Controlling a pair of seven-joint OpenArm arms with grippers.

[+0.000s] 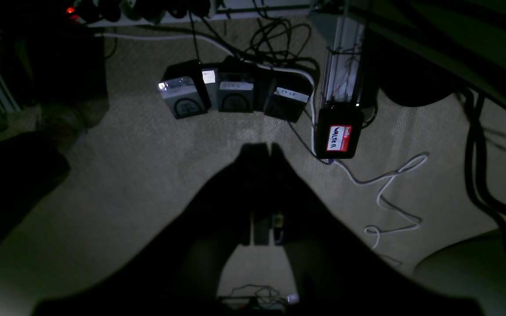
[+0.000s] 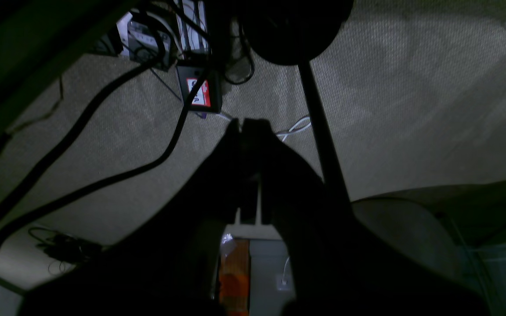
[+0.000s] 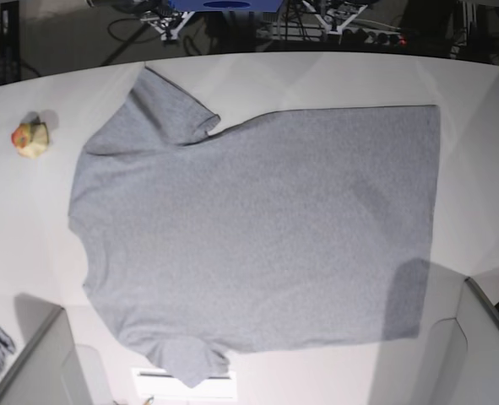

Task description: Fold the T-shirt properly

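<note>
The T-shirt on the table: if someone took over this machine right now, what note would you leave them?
Left gripper: shut, empty, hanging over the carpet off the table.
Right gripper: shut, empty, also over the carpet.
T-shirt: spread flat on the white table, plain side up, sleeves out, collar end toward the small yellow-and-red toy.
Done: laid out flat.
Left: every fold.

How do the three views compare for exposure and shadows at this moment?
Base view: bright and even, the grey T-shirt sharp on the white table, with soft shadows at the lower corners. Left wrist view: badly underexposed, the left gripper a black silhouette over dim carpet. Right wrist view: equally dark, the right gripper silhouetted too.
</note>
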